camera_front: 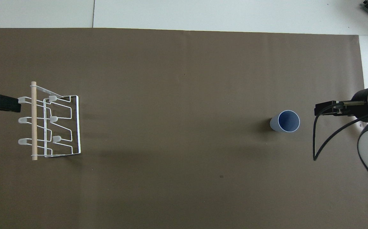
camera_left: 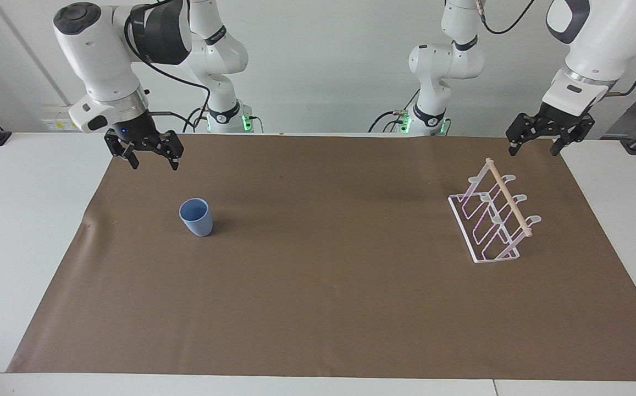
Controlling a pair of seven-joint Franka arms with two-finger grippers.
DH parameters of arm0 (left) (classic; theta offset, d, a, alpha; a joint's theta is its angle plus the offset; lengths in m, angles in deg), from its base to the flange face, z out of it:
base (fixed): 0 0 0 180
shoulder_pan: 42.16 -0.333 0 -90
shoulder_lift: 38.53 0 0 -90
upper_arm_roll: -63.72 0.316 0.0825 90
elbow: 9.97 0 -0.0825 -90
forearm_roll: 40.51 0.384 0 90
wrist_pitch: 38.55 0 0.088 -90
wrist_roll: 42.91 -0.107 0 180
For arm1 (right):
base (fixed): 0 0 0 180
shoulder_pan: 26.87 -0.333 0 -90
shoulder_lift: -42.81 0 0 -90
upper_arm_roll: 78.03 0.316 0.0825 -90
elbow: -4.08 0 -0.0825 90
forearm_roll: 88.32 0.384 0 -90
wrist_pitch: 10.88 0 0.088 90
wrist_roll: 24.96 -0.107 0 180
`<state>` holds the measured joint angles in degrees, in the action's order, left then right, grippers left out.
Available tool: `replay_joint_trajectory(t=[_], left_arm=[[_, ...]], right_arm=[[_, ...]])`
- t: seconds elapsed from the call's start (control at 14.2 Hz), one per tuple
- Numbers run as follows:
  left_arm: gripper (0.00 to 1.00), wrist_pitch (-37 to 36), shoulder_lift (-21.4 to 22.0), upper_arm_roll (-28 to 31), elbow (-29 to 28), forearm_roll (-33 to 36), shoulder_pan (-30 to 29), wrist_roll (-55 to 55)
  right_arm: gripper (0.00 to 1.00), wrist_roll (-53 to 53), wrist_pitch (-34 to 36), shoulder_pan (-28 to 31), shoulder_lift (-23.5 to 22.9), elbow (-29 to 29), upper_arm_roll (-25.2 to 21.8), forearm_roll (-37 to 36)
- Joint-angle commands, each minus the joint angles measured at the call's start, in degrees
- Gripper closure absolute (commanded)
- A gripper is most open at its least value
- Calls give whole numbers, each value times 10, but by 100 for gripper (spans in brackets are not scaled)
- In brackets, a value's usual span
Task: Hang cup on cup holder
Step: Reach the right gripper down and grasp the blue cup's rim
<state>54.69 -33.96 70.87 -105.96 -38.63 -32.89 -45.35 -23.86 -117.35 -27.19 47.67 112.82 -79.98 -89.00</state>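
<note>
- On brown mat (camera_left: 318, 308): cup (camera_left: 196, 216) upright at right arm's end, rack (camera_left: 492, 220) at left arm's end, well apart, bare mat between.
- Right gripper (camera_left: 151, 159) up over mat near cup, fingers spread, holding nothing.
- Left gripper (camera_left: 535, 147) waits over mat edge by rack, spread, empty.
- Both views show cup's hollow inside (camera_front: 288, 121); the facing view shows both grippers' height.

I see a matt plastic cup (camera_left: 196, 216), a cup holder (camera_left: 491, 220) of smooth white wire under a pale wooden dowel (camera_left: 508, 197), and a matt brown paper sheet (camera_left: 328, 286) beneath.
</note>
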Motion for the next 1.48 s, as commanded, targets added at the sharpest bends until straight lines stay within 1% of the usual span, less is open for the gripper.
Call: replay_joint_trajectory(t=[0.0, 0.07, 0.21, 0.28, 0.35, 0.49, 0.71, 0.78, 0.85, 0.92, 0.99, 1.2, 1.41], left_arm=[[0, -4, 6, 0, -7, -5, -2, 3], [0, -3, 6, 0, -7, -5, -2, 3], [0, -3, 6, 0, -7, -5, -2, 3], [0, -3, 6, 0, -7, -5, -1, 4], [0, -1, 6, 0, -7, -5, -1, 5], [0, 2, 6, 0, -7, -5, -1, 5], [0, 4, 5, 0, -7, -5, 4, 6], [0, 5, 5, 0, -7, -5, 3, 5], [0, 5, 5, 0, -7, -5, 3, 6], [0, 5, 5, 0, -7, -5, 4, 6], [0, 5, 5, -1, -7, -5, 4, 6], [0, 5, 5, 0, -7, -5, 4, 5], [0, 5, 5, -1, -7, -5, 5, 3]], right_arm=[[0, 48, -75, 10, -8, 69, 1, 12], [0, 58, -95, 13, -20, 81, 1, 12], [0, 83, -119, 14, -64, 85, 1, 12], [0, 104, -146, 14, -71, 100, 1, 12], [0, 124, -173, 15, -73, 119, 1, 12], [0, 130, -235, 23, -75, 159, 1, 15], [0, 133, -243, 23, -76, 169, 1, 15], [5, 133, -252, 23, -78, 180, 2, 15], [51, 132, -260, 23, -80, 180, 2, 15], [83, 130, -259, 23, -81, 180, 2, 15], [100, 129, -258, 23, -81, 179, 2, 16], [100, 114, -251, 20, -83, 176, 2, 50], [100, 104, -235, 19, -84, 165, 2, 53]])
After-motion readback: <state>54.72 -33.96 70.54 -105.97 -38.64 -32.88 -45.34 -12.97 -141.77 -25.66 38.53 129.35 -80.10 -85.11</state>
